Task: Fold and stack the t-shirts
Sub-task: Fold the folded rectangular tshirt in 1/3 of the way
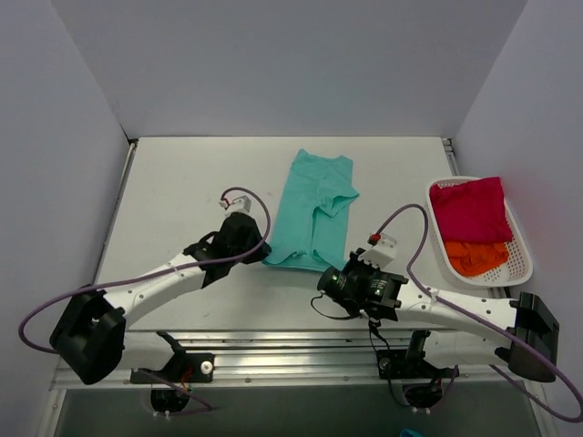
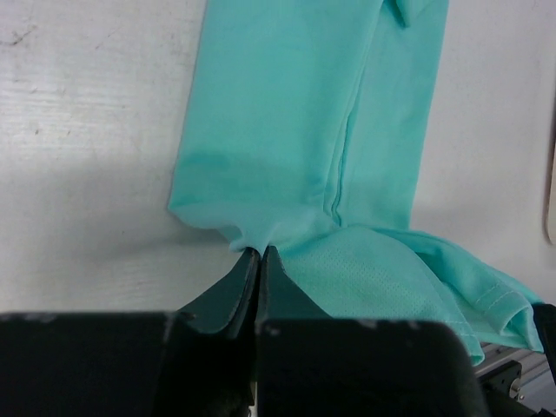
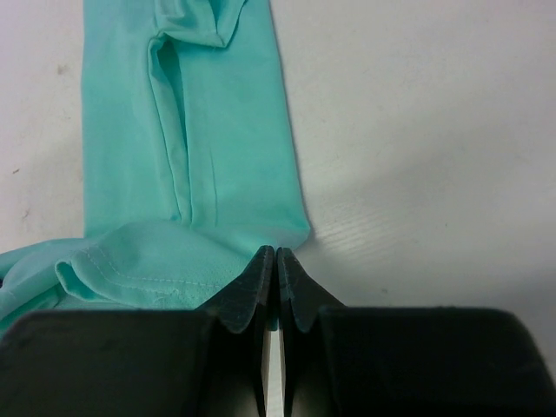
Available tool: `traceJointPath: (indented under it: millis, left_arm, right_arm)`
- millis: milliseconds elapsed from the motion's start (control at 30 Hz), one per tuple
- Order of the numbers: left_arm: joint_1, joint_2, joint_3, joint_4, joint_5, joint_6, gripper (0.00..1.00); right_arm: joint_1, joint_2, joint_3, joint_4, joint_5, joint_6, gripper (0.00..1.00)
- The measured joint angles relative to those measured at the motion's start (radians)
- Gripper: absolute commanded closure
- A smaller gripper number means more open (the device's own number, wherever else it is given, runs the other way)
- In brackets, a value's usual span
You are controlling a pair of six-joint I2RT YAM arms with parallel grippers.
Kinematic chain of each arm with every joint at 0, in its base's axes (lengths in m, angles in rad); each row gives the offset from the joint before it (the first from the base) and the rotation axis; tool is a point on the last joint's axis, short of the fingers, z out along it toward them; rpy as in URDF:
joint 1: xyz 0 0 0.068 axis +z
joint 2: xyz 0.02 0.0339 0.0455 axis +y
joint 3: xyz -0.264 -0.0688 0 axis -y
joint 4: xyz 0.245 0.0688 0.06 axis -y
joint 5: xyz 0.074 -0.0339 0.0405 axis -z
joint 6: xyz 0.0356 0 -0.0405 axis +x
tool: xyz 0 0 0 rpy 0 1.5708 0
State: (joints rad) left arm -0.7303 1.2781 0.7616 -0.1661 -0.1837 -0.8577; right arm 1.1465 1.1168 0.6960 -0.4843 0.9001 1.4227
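Note:
The teal t-shirt (image 1: 314, 211) lies on the table folded lengthwise into a narrow strip, its sleeve folded in at the top right. My left gripper (image 1: 259, 252) is shut on the strip's near left corner; the pinch shows in the left wrist view (image 2: 261, 251), with the teal cloth (image 2: 295, 113) stretching away. My right gripper (image 1: 330, 276) is shut on the near right corner, seen in the right wrist view (image 3: 275, 252) with the teal cloth (image 3: 217, 156) and its hem bunched at the left. The crimson-pink t-shirt (image 1: 470, 208) and the orange t-shirt (image 1: 476, 257) lie in the basket.
A white mesh basket (image 1: 520, 244) stands at the table's right edge. The table (image 1: 182, 191) is white, with grey walls at the left, back and right. A metal rail (image 1: 273, 350) runs along the near edge by the arm bases.

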Motion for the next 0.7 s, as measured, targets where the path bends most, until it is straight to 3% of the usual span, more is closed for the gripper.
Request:
traceJointPath:
  millis: [367, 500, 567, 600, 633, 667, 700]
  left_arm:
    - [0.087, 0.272, 0.178, 0.065, 0.147, 0.035, 0.97]
    - [0.122, 0.357, 0.275, 0.066, 0.188, 0.055, 0.96]
    - [0.143, 0.398, 0.319, 0.067, 0.211, 0.06, 0.91]
    - [0.158, 0.429, 0.351, 0.061, 0.229, 0.064, 0.84]
    - [0.173, 0.467, 0.388, 0.057, 0.247, 0.072, 0.71]
    - [0.188, 0.508, 0.431, 0.053, 0.261, 0.081, 0.26]
    - [0.207, 0.552, 0.476, 0.047, 0.275, 0.089, 0.01]
  right_arm:
    - [-0.238, 0.079, 0.015, 0.237, -0.055, -0.334, 1.0]
    - [-0.33, 0.161, 0.037, 0.332, -0.101, -0.426, 1.0]
    - [-0.385, 0.231, 0.062, 0.388, -0.133, -0.47, 1.0]
    - [-0.415, 0.273, 0.079, 0.417, -0.153, -0.491, 0.93]
    - [-0.446, 0.318, 0.105, 0.446, -0.177, -0.511, 0.66]
    - [-0.482, 0.377, 0.14, 0.474, -0.204, -0.532, 0.28]
    - [-0.52, 0.442, 0.191, 0.49, -0.234, -0.556, 0.01]
